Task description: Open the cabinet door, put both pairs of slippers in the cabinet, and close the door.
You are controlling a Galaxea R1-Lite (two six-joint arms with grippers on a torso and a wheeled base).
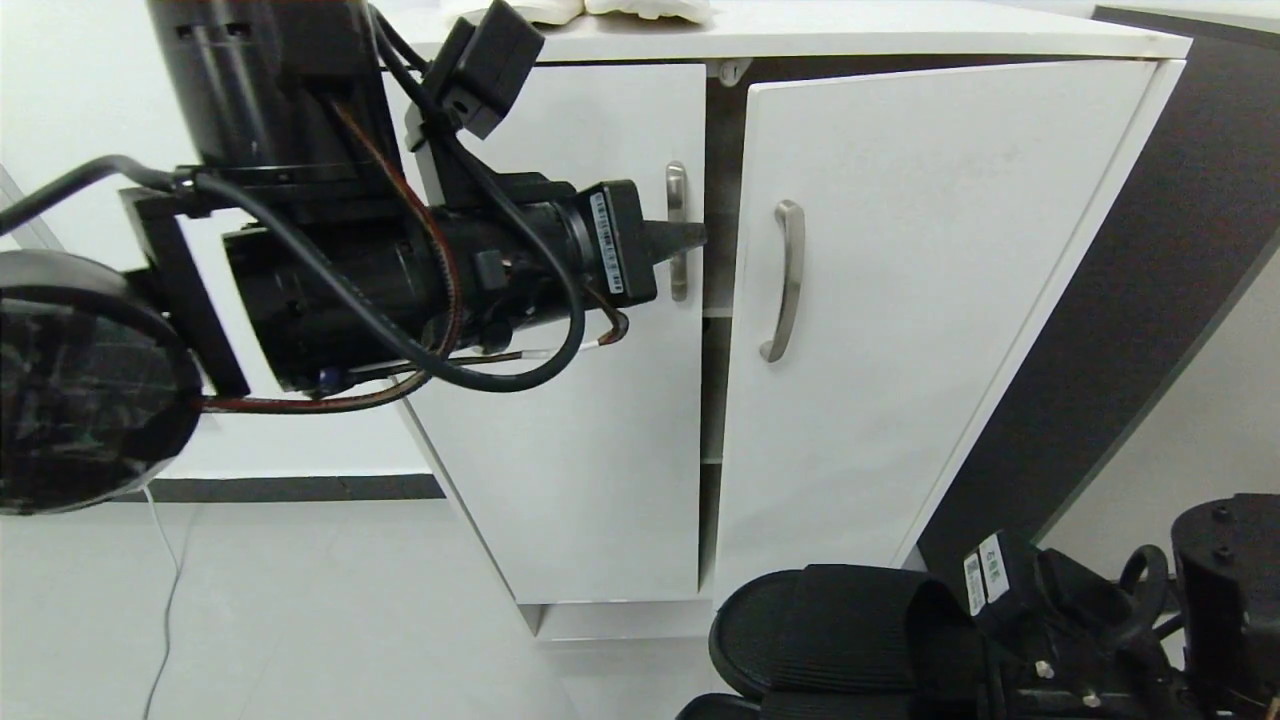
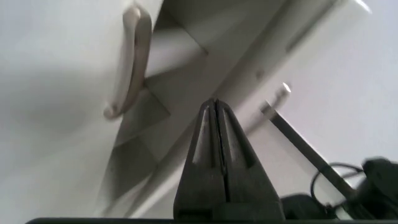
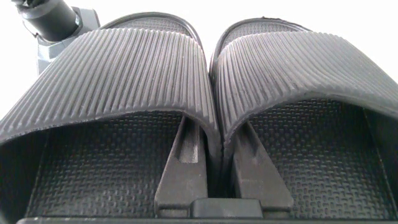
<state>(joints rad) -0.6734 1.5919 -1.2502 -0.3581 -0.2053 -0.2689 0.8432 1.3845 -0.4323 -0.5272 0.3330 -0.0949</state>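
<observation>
Black slippers point(image 3: 149, 81): a pair in ribbed rubber; likely light, soft, grippy. My right gripper point(image 3: 214, 140) clamps their adjoining straps, low before the cabinet point(image 1: 900, 45). Best hold: there, though the straps may flex.
White slippers point(image 1: 650, 8): on the cabinet top.
Left gripper point(image 1: 697, 237): fingers pressed together, empty, at the left door handle point(image 1: 678, 200).

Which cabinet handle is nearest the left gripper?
The left door's handle: the left gripper crosses in front of it, while the right door's handle stands clear.
</observation>
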